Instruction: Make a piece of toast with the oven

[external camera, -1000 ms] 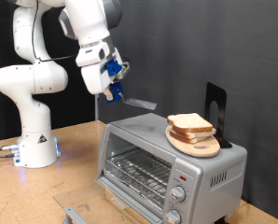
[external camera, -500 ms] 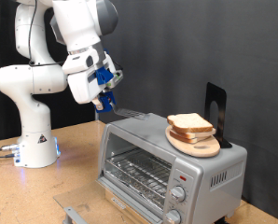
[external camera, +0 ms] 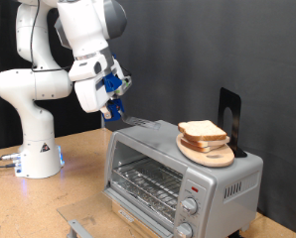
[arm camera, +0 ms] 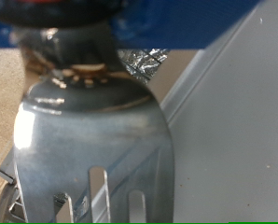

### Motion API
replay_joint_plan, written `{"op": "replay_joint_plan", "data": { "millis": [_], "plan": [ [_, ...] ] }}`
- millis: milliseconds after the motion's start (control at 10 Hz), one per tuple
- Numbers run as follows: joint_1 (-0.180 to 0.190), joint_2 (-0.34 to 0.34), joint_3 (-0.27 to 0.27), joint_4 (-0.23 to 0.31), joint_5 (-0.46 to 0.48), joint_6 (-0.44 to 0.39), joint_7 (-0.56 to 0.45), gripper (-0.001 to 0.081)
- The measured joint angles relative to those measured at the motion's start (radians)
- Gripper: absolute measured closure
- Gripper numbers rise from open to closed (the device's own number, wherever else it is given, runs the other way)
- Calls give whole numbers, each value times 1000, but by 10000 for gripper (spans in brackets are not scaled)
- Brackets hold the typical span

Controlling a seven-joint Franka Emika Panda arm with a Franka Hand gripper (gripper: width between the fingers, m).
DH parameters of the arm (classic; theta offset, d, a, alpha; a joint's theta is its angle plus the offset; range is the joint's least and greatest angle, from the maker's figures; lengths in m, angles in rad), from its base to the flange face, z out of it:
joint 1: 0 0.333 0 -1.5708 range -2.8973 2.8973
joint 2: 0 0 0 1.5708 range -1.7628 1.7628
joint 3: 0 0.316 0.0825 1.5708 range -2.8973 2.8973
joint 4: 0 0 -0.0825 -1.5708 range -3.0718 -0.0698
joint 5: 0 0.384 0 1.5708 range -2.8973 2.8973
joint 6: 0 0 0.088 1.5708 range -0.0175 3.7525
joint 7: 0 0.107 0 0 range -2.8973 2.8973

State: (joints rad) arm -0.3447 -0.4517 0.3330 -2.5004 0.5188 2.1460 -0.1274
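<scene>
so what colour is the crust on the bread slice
Darker brown around a pale tan face, clearest in the exterior view: piece of toast.

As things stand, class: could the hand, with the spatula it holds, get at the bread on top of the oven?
Probably yes. The hand holds a spatula over the oven top, and the bread on its round board lies open, with nothing between them.

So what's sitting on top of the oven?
On the oven lies a round wooden board with the piece of toast on it. A black stand rises behind. The board's middle is hidden under the bread. The gripper holds a metal spatula.
</scene>
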Motion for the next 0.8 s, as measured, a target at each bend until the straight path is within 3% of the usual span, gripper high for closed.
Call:
{"op": "replay_joint_plan", "data": {
  "millis": [800],
  "plan": [
    [0, 45, 73, 7, 9, 94, 79, 413]
  ]
}}
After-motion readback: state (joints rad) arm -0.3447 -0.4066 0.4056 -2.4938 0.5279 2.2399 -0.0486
